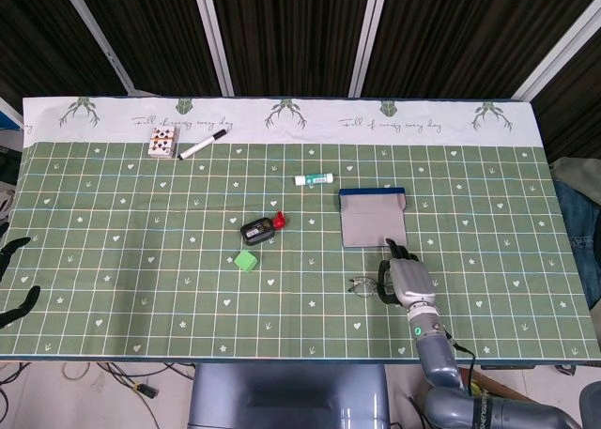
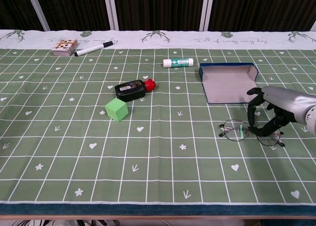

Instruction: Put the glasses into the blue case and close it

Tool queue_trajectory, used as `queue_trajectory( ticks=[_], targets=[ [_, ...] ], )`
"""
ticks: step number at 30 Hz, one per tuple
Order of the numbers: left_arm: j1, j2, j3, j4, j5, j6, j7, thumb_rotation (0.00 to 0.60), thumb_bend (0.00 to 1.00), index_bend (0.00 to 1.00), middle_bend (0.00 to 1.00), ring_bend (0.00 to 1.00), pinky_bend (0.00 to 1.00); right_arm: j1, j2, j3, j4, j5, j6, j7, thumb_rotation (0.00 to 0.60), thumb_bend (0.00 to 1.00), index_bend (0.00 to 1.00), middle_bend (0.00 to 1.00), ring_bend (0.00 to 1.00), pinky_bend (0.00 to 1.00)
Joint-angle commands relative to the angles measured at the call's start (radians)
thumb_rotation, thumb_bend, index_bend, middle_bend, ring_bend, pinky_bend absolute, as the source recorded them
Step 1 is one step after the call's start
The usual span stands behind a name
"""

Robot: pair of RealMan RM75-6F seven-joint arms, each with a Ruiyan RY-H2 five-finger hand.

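Chest view | green patterned tablecloth (image 2: 148, 152) | dark curtains (image 2: 158, 8) behind | right hand (image 2: 276, 110) fingers around glasses (image 2: 251, 133), grasp unclear

Even, bright overhead light, soft faint shadows, both views sharp, with slight wide-angle bending at the edges.

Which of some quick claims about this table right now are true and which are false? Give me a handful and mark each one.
1. The blue case lies open on the table. True.
2. The glasses are already inside the case. False: they lie on the cloth, nearer the robot than the case.
3. The right hand is at the glasses, fingers reaching down to the frame. True.
4. The green cube sits right of the case. False: it sits well to its left, near the black and red object.
5. The marker lies beside the card deck at the far left. True.
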Motion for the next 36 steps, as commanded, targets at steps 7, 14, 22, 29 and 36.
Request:
queue_trajectory(
  ticks=[7,14,22,29,36],
  targets=[
    [0.0,0.0,0.0,0.0,-0.002,-0.001,0.0,0.6,0.32,0.18,0.0,0.0,0.0,0.005,-0.003,-0.004,0.002,0.002,-0.002,-0.003,0.6,0.45,0.6,0.03,0.1,0.19],
    [-0.001,0.001,-0.001,0.0,-0.003,-0.002,-0.001,0.6,0.32,0.18,0.0,0.0,0.0,0.011,-0.004,-0.003,0.007,0.01,-0.004,-0.008,0.6,0.45,0.6,0.03,0.1,0.19],
    [-0.001,0.002,0.0,-0.001,-0.001,-0.002,-0.002,0.6,0.32,0.18,0.0,0.0,0.0,0.014,-0.003,-0.004,0.0,0.01,0.001,-0.011,0.6,0.49,0.6,0.03,0.1,0.19],
    [-0.001,0.003,0.001,-0.002,-0.003,-0.005,-0.001,0.6,0.32,0.18,0.0,0.0,0.0,0.016,-0.006,-0.006,0.004,0.017,-0.004,-0.009,0.6,0.54,0.6,0.03,0.1,0.19],
    [0.0,0.004,-0.001,-0.002,-0.004,-0.003,-0.003,0.6,0.32,0.18,0.0,0.0,0.0,0.017,0.011,0.004,-0.013,0.001,-0.003,0.011,0.6,0.55,0.62,0.03,0.1,0.19]
  ],
)
